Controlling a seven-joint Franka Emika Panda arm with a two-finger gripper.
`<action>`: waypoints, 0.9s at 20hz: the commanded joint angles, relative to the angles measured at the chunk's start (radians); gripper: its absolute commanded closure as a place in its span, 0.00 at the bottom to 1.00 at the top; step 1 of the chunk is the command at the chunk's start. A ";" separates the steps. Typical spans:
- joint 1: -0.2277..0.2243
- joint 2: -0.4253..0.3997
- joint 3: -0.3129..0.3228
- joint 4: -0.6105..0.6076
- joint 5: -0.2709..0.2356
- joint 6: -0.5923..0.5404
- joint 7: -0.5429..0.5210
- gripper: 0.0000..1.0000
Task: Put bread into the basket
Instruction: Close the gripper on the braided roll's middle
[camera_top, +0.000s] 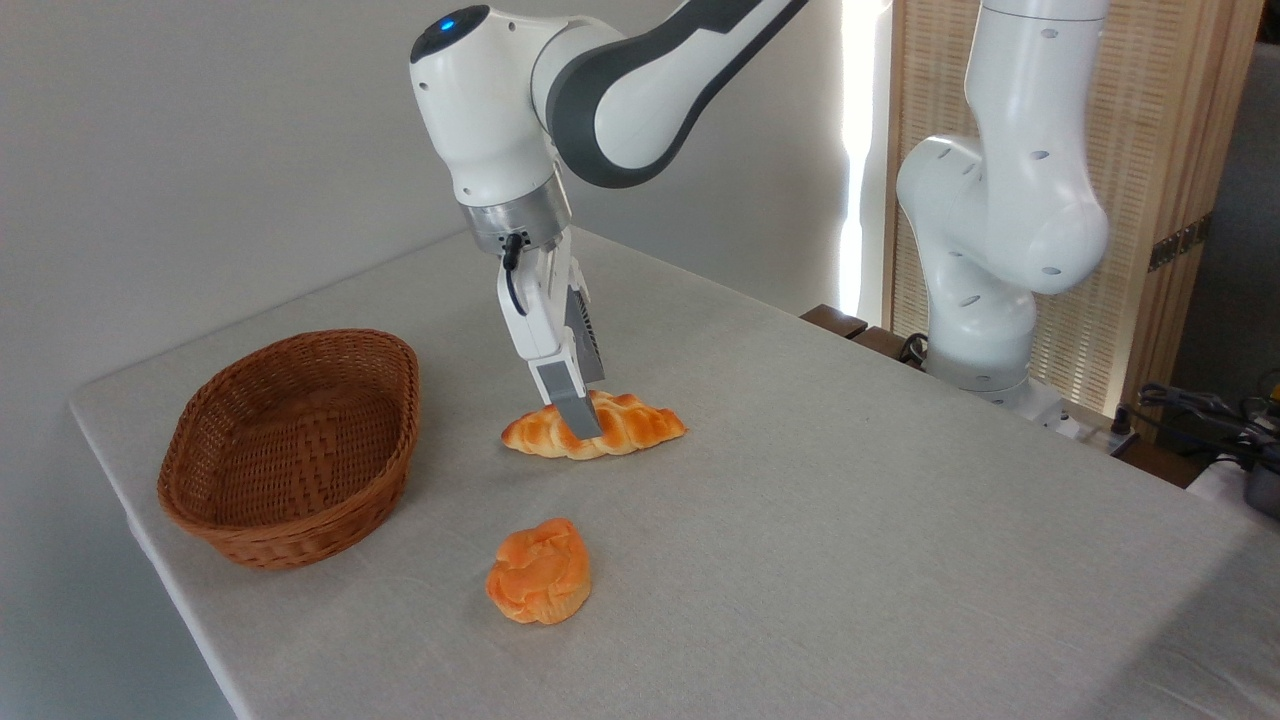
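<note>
Pale grey cloth covers the counter (800, 520), with wide bare room toward its right and near edges. Over it, the white claw (588, 418) straddles the long braided golden-brown loaf (620, 430), lying mid-counter; it is fully open. Well left, near the edge, sits the oval brown wicker basket (290, 440); nearer the camera lies a rounder orange knotted bun (540, 572).

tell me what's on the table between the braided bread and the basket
Nothing: in the camera view the stretch of table between the bread and the basket is bare cloth. The knotted bun lies nearer the front, off that line.
</note>
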 joint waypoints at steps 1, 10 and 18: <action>-0.012 -0.006 0.012 -0.038 0.002 0.037 0.020 0.00; -0.030 0.009 0.012 -0.095 0.002 0.144 0.025 0.00; -0.029 0.008 0.014 -0.093 0.002 0.149 0.023 0.69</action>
